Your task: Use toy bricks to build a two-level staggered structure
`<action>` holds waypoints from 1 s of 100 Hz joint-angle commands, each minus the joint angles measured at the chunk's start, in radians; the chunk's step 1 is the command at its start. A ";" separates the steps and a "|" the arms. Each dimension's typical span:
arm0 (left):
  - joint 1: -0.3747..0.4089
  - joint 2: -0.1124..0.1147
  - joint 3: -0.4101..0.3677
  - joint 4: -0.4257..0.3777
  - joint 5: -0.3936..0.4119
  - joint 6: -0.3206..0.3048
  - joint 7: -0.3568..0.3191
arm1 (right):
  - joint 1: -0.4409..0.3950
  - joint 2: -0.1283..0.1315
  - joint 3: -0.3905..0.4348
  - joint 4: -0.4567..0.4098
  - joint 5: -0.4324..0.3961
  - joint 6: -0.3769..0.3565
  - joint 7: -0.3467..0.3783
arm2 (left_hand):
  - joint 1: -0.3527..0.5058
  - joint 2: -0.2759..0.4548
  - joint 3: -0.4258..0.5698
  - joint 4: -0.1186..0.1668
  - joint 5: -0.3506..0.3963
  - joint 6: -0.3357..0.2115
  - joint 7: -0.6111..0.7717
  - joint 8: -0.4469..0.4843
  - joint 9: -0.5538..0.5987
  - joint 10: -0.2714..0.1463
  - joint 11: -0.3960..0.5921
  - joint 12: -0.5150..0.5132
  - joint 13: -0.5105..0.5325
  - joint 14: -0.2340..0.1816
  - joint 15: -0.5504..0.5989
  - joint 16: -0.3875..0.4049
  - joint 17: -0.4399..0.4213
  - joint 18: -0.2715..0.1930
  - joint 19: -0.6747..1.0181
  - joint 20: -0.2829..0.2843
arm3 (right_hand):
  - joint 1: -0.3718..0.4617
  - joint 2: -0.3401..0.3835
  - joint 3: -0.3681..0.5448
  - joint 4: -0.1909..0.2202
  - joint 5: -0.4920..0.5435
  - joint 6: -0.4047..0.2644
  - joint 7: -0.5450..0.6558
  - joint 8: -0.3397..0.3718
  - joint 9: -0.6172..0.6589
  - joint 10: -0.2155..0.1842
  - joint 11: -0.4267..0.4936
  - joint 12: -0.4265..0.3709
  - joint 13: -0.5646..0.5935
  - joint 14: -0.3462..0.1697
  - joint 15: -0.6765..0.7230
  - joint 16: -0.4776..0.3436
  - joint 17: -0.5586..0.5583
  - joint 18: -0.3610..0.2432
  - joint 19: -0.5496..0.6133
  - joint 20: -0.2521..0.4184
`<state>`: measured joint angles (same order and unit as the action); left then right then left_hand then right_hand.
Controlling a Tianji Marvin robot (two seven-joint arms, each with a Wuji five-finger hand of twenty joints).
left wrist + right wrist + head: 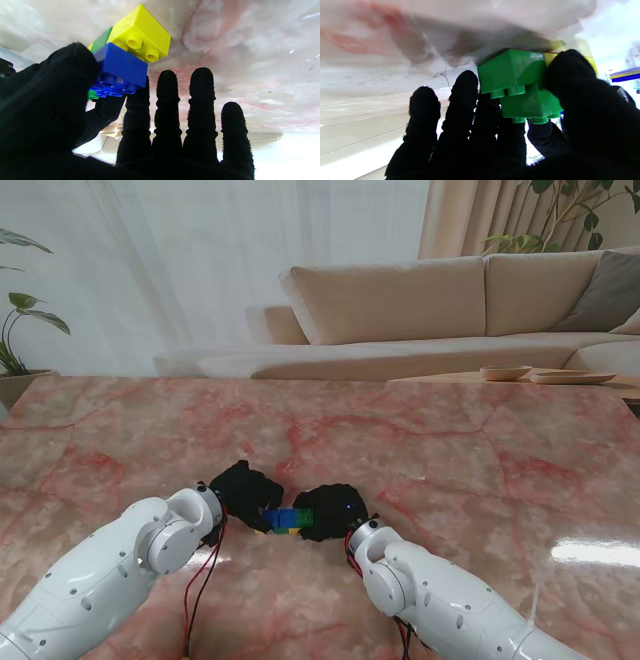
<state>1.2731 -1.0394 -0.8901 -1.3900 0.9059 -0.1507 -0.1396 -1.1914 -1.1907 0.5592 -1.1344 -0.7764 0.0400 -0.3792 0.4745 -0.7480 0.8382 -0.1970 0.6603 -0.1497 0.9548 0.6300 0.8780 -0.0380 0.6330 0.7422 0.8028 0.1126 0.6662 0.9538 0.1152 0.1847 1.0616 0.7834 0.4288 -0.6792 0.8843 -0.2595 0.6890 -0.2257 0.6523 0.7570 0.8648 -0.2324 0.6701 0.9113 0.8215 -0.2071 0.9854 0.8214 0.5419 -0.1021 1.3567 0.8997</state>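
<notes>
Both black-gloved hands meet at one small cluster of plastic toy bricks on the pink marble table, near the edge closest to me. Left hand holds the blue studded plastic brick between the thumb and the index finger; its other fingers stand straight and apart, touching nothing. Right hand closes thumb and fingers on the upper green studded plastic brick, which sits shifted over the lower green plastic brick.

Partly under the blue brick, and touching it, is the yellow studded plastic brick, which lies on the table. The blue brick is one level higher and overlaps it only partly, so the yellow studs remain visible.

I judge that the second level is being placed now: the blue brick looks seated or nearly seated, but I cannot tell if it is fully pressed. The next move probably needs a straight push down, while the right hand keeps the cluster from sliding on the smooth marble.

Both forearms come low from my side and point toward the cluster, palms facing sideways.
</notes>
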 commanded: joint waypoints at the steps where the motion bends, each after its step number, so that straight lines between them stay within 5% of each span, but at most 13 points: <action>1: 0.005 0.000 -0.001 0.007 -0.002 -0.006 0.003 | -0.007 -0.004 0.001 0.008 0.004 0.001 0.016 | -0.028 0.022 0.038 0.036 0.005 0.004 -0.005 0.021 -0.014 -0.011 -0.007 -0.010 -0.026 -0.012 -0.024 -0.002 -0.025 -0.003 -0.014 0.020 | 0.043 0.015 0.026 -0.001 0.004 -0.036 0.001 0.020 -0.002 -0.013 0.002 -0.012 -0.007 -0.034 0.006 0.013 -0.006 -0.010 0.007 0.005; 48: -0.002 0.003 0.001 0.018 -0.005 -0.027 -0.007 | -0.007 -0.004 0.002 0.009 0.008 -0.001 0.019 | -0.045 -0.005 0.026 0.029 -0.006 0.006 -0.021 0.039 -0.027 -0.017 -0.011 -0.013 -0.038 -0.015 -0.035 -0.006 -0.035 -0.001 -0.030 0.020 | 0.041 0.018 0.023 -0.002 0.006 -0.035 0.001 0.020 -0.001 -0.013 0.002 -0.014 -0.007 -0.034 0.006 0.013 -0.006 -0.010 0.007 0.006; 100: -0.006 0.004 0.002 0.028 -0.005 -0.042 -0.002 | -0.008 -0.004 0.005 0.008 0.012 -0.003 0.023 | -0.093 -0.027 -0.002 0.020 -0.103 0.049 -0.112 0.018 -0.107 -0.016 -0.041 -0.022 -0.101 -0.017 -0.078 -0.015 -0.074 -0.004 -0.084 0.015 | 0.040 0.018 0.023 -0.001 0.006 -0.034 0.001 0.021 0.000 -0.013 0.002 -0.017 -0.007 -0.034 0.006 0.014 -0.006 -0.009 0.007 0.006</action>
<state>1.2646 -1.0372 -0.8903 -1.3673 0.8994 -0.1910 -0.1413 -1.1916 -1.1917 0.5630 -1.1330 -0.7681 0.0344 -0.3742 0.4228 -0.7388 0.8459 -0.1945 0.6031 -0.1228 0.8571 0.6543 0.8114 -0.0430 0.5988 0.7278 0.7449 0.1127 0.6097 0.9445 0.0655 0.1835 0.9972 0.7834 0.4288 -0.6792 0.8843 -0.2595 0.6900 -0.2256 0.6523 0.7570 0.8648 -0.2325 0.6729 0.9113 0.8215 -0.2071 0.9854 0.8214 0.5419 -0.1021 1.3566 0.8997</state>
